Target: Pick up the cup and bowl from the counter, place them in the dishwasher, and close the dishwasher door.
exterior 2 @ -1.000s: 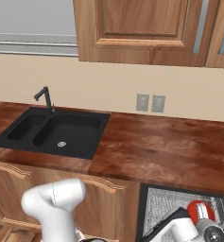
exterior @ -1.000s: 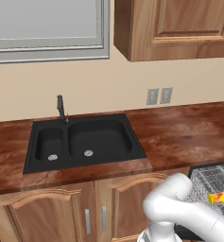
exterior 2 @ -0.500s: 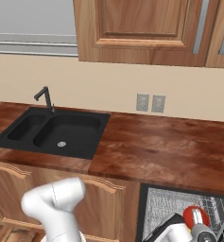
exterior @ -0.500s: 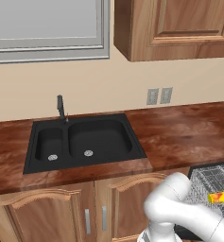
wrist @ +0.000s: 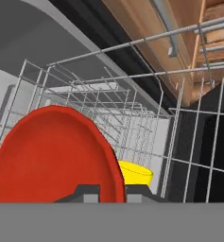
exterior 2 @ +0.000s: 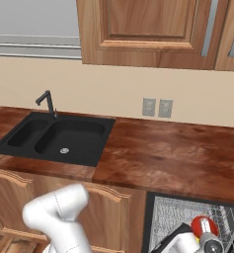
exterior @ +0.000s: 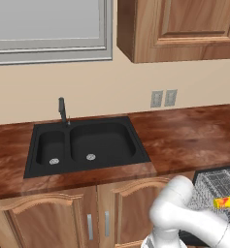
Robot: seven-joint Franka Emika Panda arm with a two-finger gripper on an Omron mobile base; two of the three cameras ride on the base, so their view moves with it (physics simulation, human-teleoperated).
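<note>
Red bowl (wrist: 54, 156) pinched on edge in the claw (wrist: 108, 193), over the dishwasher (wrist: 132, 118) rack.

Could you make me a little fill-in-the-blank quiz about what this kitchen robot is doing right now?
1. The gripper is shut on the rim of the ____ bowl.
2. The yellow cup already sits inside the wire ____ of the dishwasher.
3. The sink set into the counter is ____ in colour.
4. On the wall above the counter are two grey ____.

Missing words: red; rack; black; outlets
</note>
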